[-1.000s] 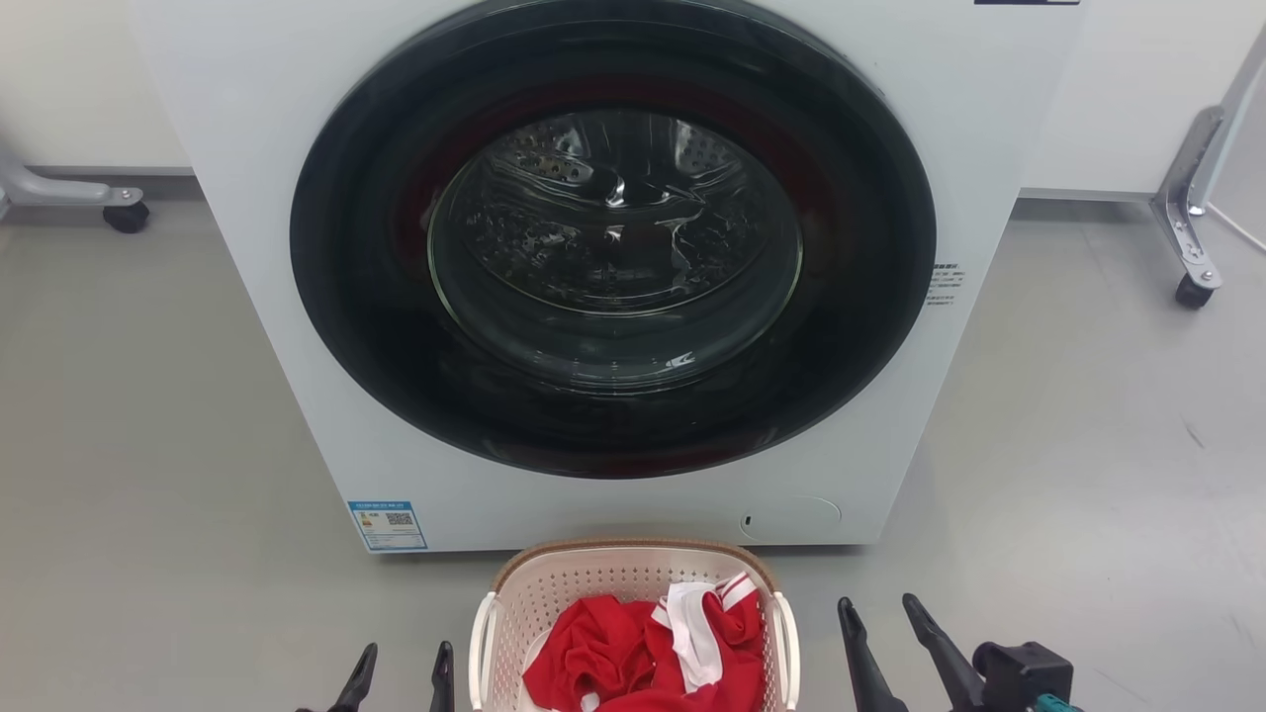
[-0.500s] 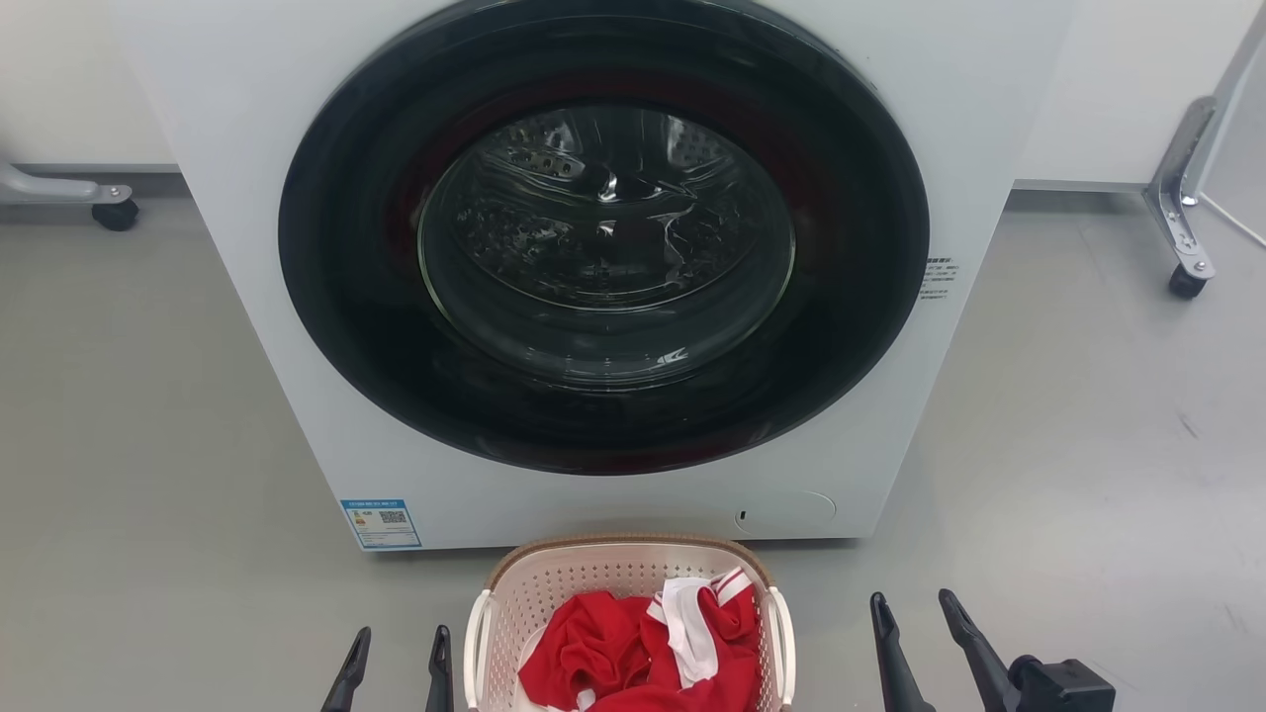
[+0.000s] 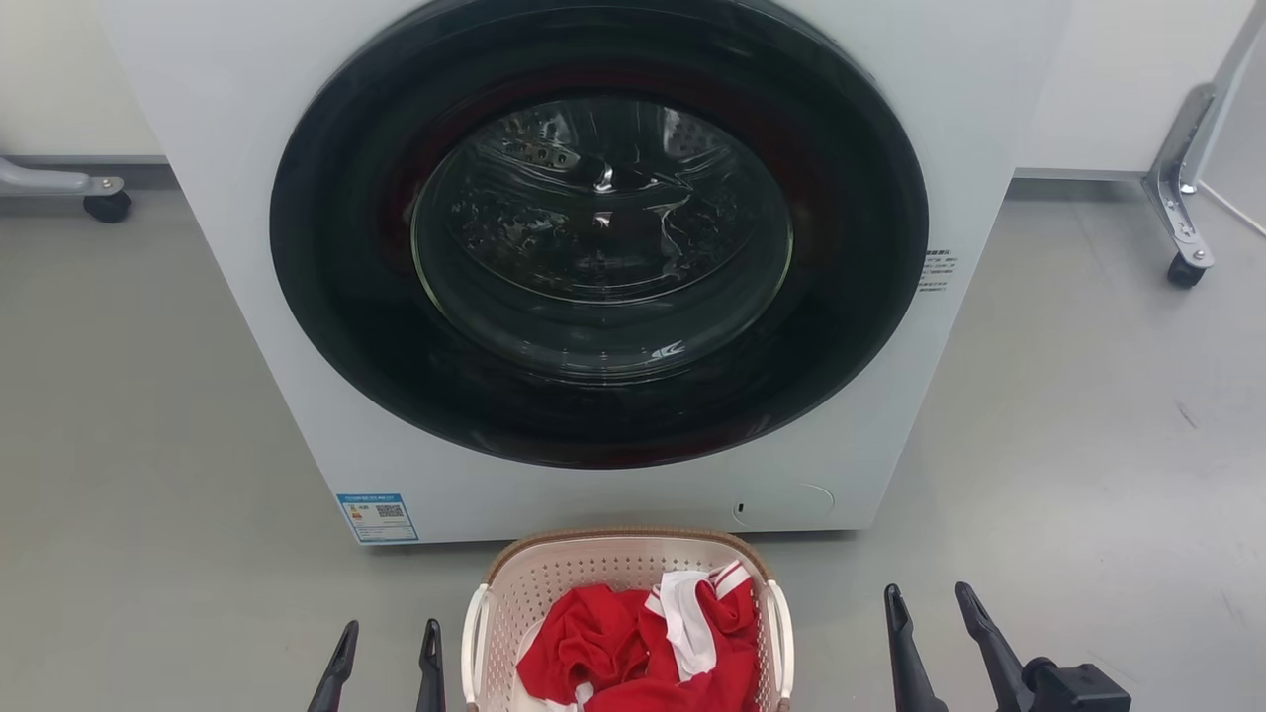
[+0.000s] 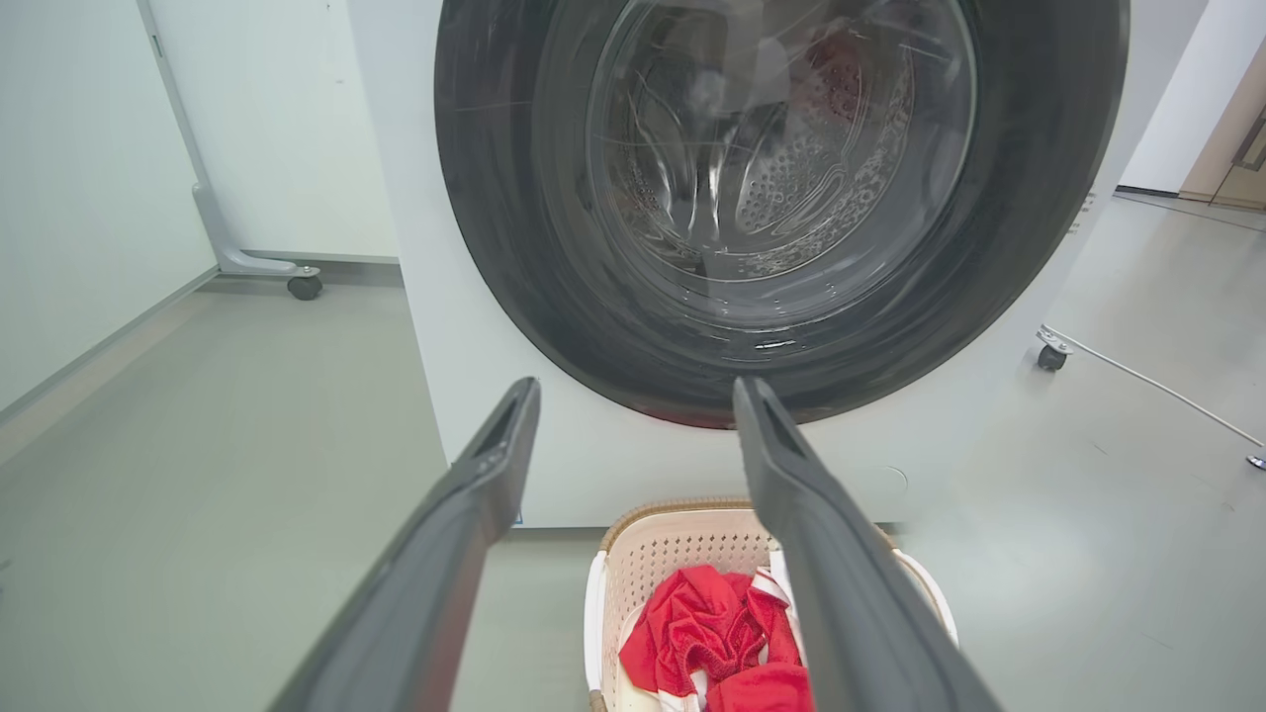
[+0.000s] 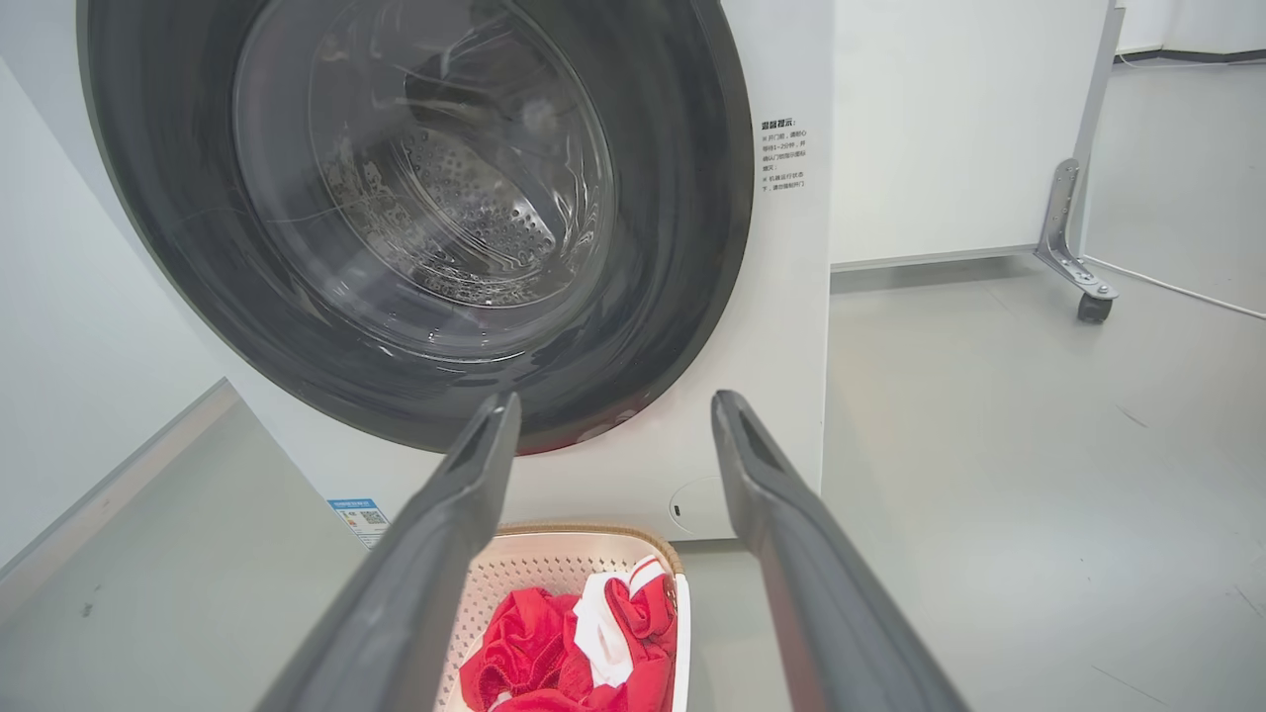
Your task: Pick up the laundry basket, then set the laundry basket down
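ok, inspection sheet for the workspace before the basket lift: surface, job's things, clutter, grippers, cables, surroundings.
Surface: grey floor, bare, faint scuffs.
Job's things: laundry basket on the floor before the washing machine, red and white clothes inside; not gripped.
Clutter: nothing seen.
Grippers: left gripper open, just left of the basket; right gripper open, farther off on its right; neither touches it.
Cables: white cable on the floor at right.
Surroundings: machine door shut; wheeled frame legs at both sides; white walls.
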You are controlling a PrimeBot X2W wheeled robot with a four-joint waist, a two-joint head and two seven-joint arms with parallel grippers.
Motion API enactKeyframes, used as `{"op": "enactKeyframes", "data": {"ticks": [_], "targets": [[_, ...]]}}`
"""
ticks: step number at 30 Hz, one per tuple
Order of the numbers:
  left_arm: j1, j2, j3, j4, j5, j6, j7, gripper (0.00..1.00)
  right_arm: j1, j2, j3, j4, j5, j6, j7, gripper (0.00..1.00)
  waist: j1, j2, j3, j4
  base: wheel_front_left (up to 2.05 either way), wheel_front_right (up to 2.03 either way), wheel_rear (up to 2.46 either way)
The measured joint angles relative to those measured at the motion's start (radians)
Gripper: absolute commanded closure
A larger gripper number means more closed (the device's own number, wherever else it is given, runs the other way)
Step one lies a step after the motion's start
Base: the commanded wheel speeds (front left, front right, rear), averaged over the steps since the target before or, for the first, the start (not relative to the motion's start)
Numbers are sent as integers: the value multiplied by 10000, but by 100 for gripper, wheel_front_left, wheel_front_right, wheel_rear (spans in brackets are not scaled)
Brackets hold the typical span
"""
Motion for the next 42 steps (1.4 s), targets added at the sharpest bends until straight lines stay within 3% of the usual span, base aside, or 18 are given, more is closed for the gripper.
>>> {"op": "enactKeyframes", "data": {"ticks": [17, 18, 27, 42], "targets": [[43, -180, 284, -268, 485, 0, 0, 0, 140, 222, -313, -182, -470, 0, -2, 0, 0, 0, 123, 108, 0, 0, 0], [45, -186, 284, -255, 512, -2, 4, 100, 143, 230, -314, -157, -510, 2, 8, 100, 0, 0, 126, 107, 0, 0, 0], [144, -247, 374, 242, 295, -107, 117, 100, 353, 270, -426, 332, -247, 86, 117, 100, 0, 0, 134, 87, 0, 0, 0], [-11, -299, 840, 472, -1996, -468, 734, 100, 162, 334, -1158, 441, 1856, 460, 732, 100, 0, 0, 142, -2, 0, 0, 0]]}}
